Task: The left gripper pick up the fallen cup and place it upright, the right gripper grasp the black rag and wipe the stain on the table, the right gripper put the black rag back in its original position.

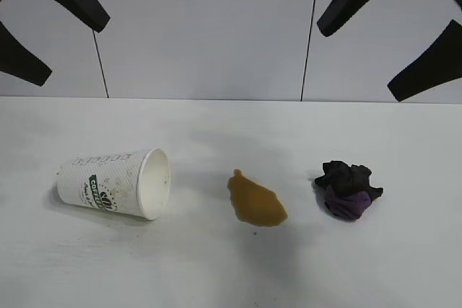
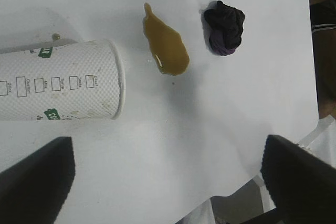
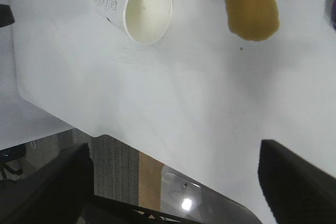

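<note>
The white paper cup [image 1: 115,182] with its green logo lies on its side at the table's left, its mouth turned toward the middle. An amber-brown stain [image 1: 256,200] spreads at the centre of the white table [image 1: 216,272]. To the right of it sits the bunched black rag [image 1: 348,189] with a purple patch. My left gripper [image 1: 72,50] hangs open high above the cup, holding nothing. My right gripper [image 1: 357,63] hangs open high above the rag, also holding nothing. The left wrist view shows the cup [image 2: 63,80], stain [image 2: 167,43] and rag [image 2: 224,27] beyond the open left gripper [image 2: 167,145].
Grey wall panels [image 1: 209,27] stand behind the table. The right wrist view takes in the cup [image 3: 139,9], the stain [image 3: 251,6] and the table's edge [image 3: 121,137], with floor [image 3: 113,171] beyond, past the open right gripper [image 3: 174,148].
</note>
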Action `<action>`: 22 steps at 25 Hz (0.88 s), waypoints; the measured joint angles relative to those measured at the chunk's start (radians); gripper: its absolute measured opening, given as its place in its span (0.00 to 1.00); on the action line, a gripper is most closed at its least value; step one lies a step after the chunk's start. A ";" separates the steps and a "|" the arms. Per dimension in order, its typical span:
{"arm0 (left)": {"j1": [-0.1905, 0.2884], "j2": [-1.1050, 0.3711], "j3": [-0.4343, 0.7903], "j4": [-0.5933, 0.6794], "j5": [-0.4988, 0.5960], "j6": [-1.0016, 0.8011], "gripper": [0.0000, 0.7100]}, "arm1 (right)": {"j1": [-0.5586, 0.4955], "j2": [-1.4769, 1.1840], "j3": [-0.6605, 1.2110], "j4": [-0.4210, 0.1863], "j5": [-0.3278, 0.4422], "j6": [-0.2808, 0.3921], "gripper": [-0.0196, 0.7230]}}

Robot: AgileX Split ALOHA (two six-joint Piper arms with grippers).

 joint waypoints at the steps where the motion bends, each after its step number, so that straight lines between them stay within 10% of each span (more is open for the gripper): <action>1: 0.000 0.000 0.000 0.000 0.000 0.000 0.98 | 0.000 0.000 0.000 0.000 0.000 0.000 0.84; 22: 0.000 0.000 0.000 0.000 -0.062 0.000 0.98 | 0.000 0.000 0.000 -0.002 0.000 0.000 0.84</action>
